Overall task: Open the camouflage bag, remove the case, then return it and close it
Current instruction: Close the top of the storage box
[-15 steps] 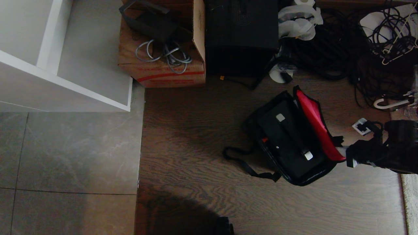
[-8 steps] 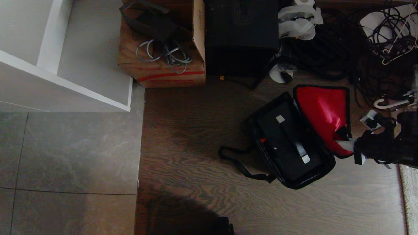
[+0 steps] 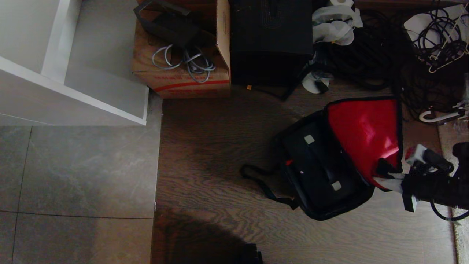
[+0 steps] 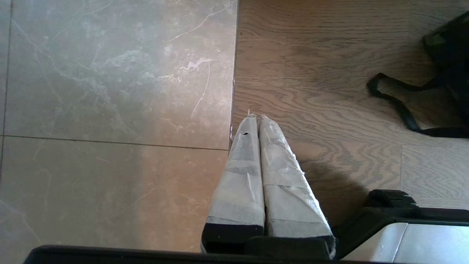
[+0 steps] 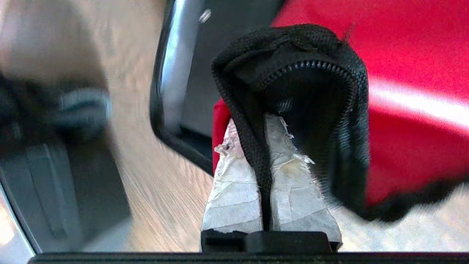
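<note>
Dark wood flooring [image 3: 220, 165] is filling most of the head view, meeting grey stone tile [image 3: 73, 172] on the robot's left, while a brown cardboard box [image 3: 183, 79], a taller black box [image 3: 271, 36] and a tangle of black cables [image 3: 384, 55] are crowding the far edge. On the wood, toward the robot's right, the camouflage bag [image 3: 289, 146] is lying open, its red-lined lid [image 3: 362, 132] folding outward and facing up, its black shoulder strap [image 3: 263, 187] trailing toward the tile. Inside the bag the case [image 3: 318, 165] is sitting, its handle with pale ends lying along the top. Judging from this, the opening step is nearly finished: the lid is standing clear of the mouth, but the case is not yet being lifted, and taking it out, returning it and closing the bag are all remaining. The right arm is reaching in low from the right edge of the head view, angled steeply down, and the right gripper [image 5: 265, 146] is pinching the black zippered rim of the lid at its near corner, the taped fingers [image 5: 234, 183] pressing narrowly together on the fabric. The left gripper [image 4: 256, 121] is hanging parked over the seam between tile and wood, well apart from the bag, its taped fingers pressing together on nothing.
</note>
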`<state>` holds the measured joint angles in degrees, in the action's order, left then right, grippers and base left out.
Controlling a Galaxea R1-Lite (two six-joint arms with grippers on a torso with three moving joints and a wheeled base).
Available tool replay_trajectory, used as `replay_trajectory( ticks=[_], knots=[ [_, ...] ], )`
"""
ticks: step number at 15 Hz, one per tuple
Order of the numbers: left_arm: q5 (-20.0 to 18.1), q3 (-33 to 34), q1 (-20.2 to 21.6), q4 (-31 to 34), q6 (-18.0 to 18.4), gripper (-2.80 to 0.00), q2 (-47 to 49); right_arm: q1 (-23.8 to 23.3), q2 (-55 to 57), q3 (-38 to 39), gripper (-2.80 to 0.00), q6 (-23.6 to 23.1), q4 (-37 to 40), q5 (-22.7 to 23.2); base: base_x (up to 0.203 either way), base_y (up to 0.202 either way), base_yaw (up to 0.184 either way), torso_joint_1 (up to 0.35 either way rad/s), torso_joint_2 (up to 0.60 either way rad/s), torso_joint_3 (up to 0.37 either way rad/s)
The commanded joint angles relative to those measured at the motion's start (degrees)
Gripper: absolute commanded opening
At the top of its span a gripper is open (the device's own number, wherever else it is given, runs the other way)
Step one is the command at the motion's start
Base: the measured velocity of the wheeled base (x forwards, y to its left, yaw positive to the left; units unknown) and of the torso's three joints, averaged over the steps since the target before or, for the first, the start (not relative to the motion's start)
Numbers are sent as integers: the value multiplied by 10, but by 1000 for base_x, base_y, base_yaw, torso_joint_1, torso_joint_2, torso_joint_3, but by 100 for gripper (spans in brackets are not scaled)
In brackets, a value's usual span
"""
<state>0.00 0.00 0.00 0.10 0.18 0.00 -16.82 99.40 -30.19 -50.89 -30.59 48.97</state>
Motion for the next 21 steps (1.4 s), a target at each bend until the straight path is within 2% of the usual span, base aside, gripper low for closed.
replay_trajectory(
  ticks=[1,3,5,7,10,12,13,17,19,21],
  knots=[
    [0,0,0,0,0,-280,-1,12,14,8,-280,-69,0,2,0,0,0,0,0,0],
    [0,0,0,0,0,-280,-1,12,15,3,-280,-79,4,-2,0,0,0,0,0,0],
    [0,0,0,0,0,-280,-1,15,15,9,-280,-83,22,12,0,0,0,0,0,0],
    [0,0,0,0,0,-280,-1,48,15,8,-280,-84,36,35,0,0,0,0,0,0],
    [0,0,0,0,-1,-280,-1,96,13,6,-280,-84,50,39,0,0,0,0,0,0],
    [0,0,0,0,0,-280,-1,97,17,5,-280,-86,51,30,0,0,0,0,0,0],
    [0,0,0,0,0,-280,-1,97,20,6,0,-85,52,25,0,0,0,0,0,0],
    [0,0,0,0,0,-280,-1,104,28,2,0,-83,53,27,0,0,0,0,0,0],
    [0,0,0,0,0,-280,-1,130,26,-2,0,-70,57,27,0,0,0,0,0,0],
    [0,0,0,0,0,-280,-1,165,28,-5,0,-33,60,37,0,0,0,0,0,0]
  ],
)
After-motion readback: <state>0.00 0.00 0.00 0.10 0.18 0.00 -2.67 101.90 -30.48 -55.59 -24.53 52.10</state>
